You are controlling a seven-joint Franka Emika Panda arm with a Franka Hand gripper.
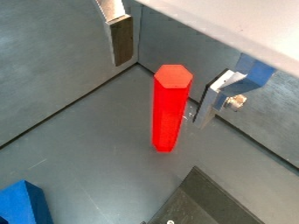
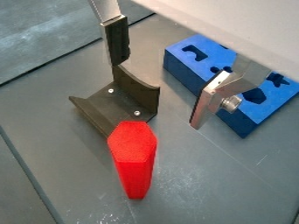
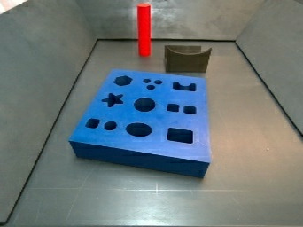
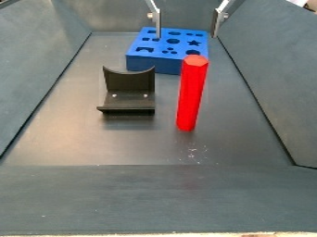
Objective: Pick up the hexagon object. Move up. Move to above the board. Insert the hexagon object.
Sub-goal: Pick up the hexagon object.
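Red hexagon object (image 1: 170, 108) stands upright, seemingly untouched, beneath the spread pincer (image 1: 163, 66).

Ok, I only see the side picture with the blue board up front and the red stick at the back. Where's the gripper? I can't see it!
Observer: The gripper hangs above the hexagon object, with both fingertips higher than its top.
Operator: Is it open?
Observer: Yes, open. In a wrist view the fingers stand wide apart, one on each side of the hexagon object, touching nothing.
Operator: And the dark thing beside it?
Observer: That's the fixture. A side view shows its flat base plate on the floor, apart from the hexagon object.
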